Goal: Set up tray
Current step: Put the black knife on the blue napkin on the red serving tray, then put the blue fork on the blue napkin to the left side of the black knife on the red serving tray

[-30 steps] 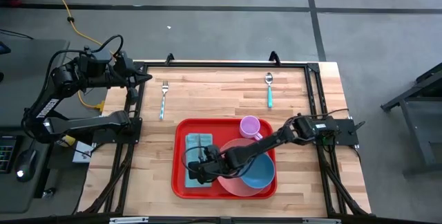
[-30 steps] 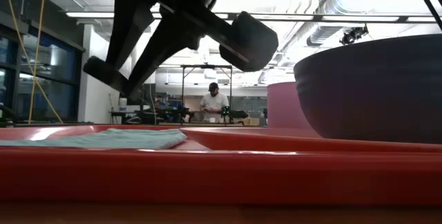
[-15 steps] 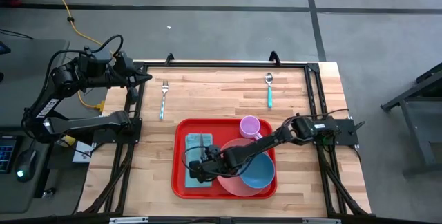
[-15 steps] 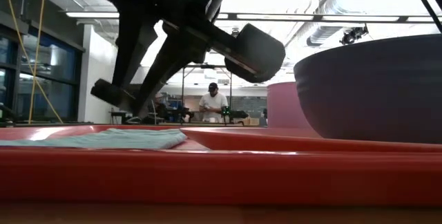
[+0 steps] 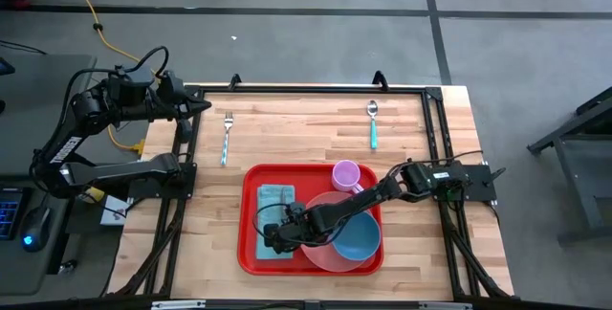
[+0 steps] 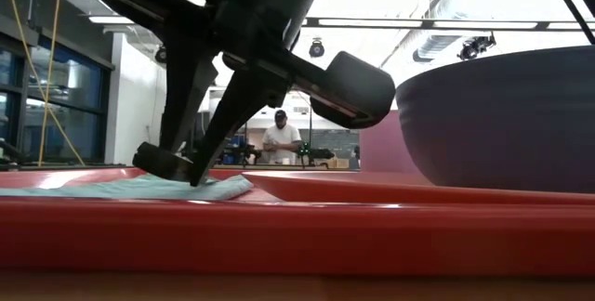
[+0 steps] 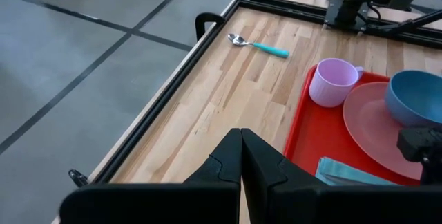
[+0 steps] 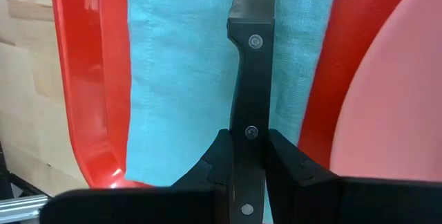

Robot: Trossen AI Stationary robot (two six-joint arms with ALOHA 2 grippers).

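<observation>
The right gripper point(image 8: 250, 156) is closed on the black riveted handle of a serrated steel knife point(image 8: 250, 65), holding it lengthwise over the folded light-blue cloth napkin point(image 5: 274, 205) that lies in the left part of the large flat red plastic tray point(image 5: 251, 253); in the low view the gripper tip sits down at the cloth. To do this well, the knife should probably go down flat and parallel to the napkin's long edge, and the fingers should open only once it rests on the cloth. Beside it on the tray are a round pink plate point(image 5: 320, 255), a blue bowl point(image 5: 359, 238) and a small pink mug point(image 5: 345, 174). Farther off, a fork point(image 5: 227, 136) and a teal-handled spoon point(image 5: 373, 123) wait on the wooden table point(image 5: 296, 128). The left gripper point(image 7: 240, 156) is parked off the far left corner, fingers shut on nothing.
</observation>
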